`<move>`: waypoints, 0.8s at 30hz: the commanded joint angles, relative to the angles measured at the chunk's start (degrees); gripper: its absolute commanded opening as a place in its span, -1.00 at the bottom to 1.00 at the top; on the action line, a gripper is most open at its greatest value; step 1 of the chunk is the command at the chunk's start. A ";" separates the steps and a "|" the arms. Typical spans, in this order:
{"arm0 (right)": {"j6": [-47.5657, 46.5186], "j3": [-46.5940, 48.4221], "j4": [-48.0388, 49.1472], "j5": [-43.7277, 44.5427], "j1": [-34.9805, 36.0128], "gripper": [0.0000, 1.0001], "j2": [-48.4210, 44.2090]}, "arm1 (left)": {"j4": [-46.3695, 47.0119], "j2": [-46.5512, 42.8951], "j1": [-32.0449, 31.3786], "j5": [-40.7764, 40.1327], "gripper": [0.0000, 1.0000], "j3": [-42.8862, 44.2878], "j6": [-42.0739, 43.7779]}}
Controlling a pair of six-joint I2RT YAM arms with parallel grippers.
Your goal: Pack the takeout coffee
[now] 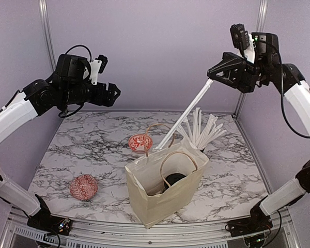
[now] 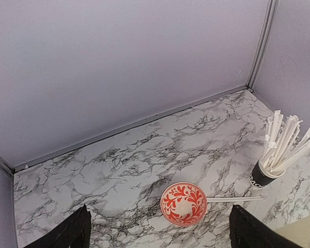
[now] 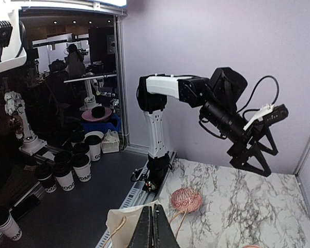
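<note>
1. The left gripper (image 1: 115,94) is held high over the table's 10 o'clock area. Its jaws are released and spread wide, with nothing between the fingers (image 2: 72,233).
2. A red-and-white bowl (image 1: 83,187) is seen at 8 o'clock on the marble table (image 1: 82,150). A second bowl (image 1: 140,142) lies at 11 o'clock from the paper bag (image 1: 155,199).
3. The bag stands open near 6 o'clock. The takeout coffee (image 1: 173,180) is seen inside it, with only its black top showing.
4. A wrapped straw (image 1: 188,111) slants down toward the bag.
5. A straw cup (image 1: 202,148) stands at 1 o'clock from the bag.
6. The straw's upper end is clenched by the right gripper (image 1: 212,76), raised at 2 o'clock.
</note>
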 commanded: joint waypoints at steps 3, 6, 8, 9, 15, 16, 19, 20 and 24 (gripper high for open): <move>-1.43 -9.73 0.65 5.81 3.58 -1.00 -2.85 | -0.42 -1.40 0.21 0.05 0.88 -2.56 -1.14; -7.17 -14.03 -3.28 12.02 9.93 -1.00 -2.34 | -0.40 -2.16 0.21 0.12 0.88 -3.44 -1.56; -10.34 -16.03 -5.91 16.84 14.55 -1.00 -1.68 | -0.38 -2.63 0.25 -0.25 0.87 -3.98 -1.58; -11.24 -16.86 -6.60 18.70 16.39 -0.99 -1.30 | -0.40 -2.85 0.21 -0.37 0.87 -4.24 -1.43; -15.47 -10.67 -12.52 24.30 16.84 -0.04 2.91 | -0.43 -3.07 0.24 -1.05 0.93 -5.82 -1.36; -15.69 -8.71 -12.81 24.72 15.80 0.03 3.16 | -0.40 -2.86 0.32 -1.20 0.96 -6.17 -1.37; -14.86 -6.55 -11.23 24.04 10.25 0.15 2.67 | -0.58 -2.25 0.36 -2.57 0.98 -6.60 -1.19; -14.01 -6.49 -9.88 23.83 6.86 0.17 2.28 | -0.85 -2.03 0.42 -3.65 0.98 -6.54 -1.14; -9.44 -10.43 -0.96 29.62 -3.50 0.39 -0.57 | -1.49 -2.48 2.00 -8.57 0.98 -6.33 -1.82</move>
